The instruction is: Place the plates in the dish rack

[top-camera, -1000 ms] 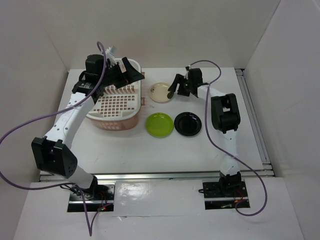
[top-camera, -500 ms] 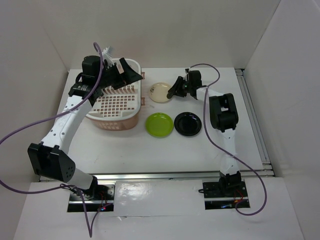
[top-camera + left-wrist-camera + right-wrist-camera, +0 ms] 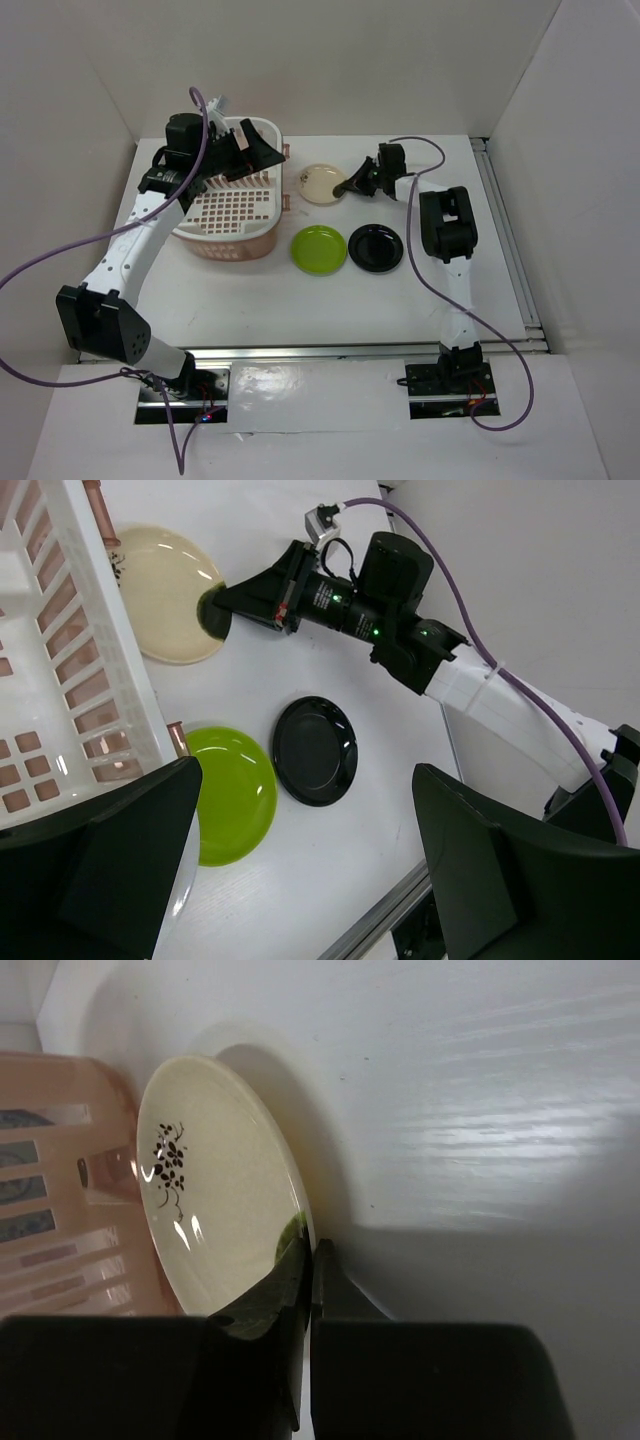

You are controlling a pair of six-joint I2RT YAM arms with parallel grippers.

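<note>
White table (image 3: pixel 300 295): right end effector (image 3: pixel 347 188) clamps cream plate (image 3: pixel 316 183) rim beside dish rack (image 3: pixel 232 212); left end effector (image 3: pixel 257 152) wide.

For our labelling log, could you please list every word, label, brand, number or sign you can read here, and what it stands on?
None: no view shows readable text.
The cream plate bears only a dark flower sprig, no letters.
The dish rack, lime green plate and black plate look unmarked.
Any marking on the right arm is too small to read.
</note>
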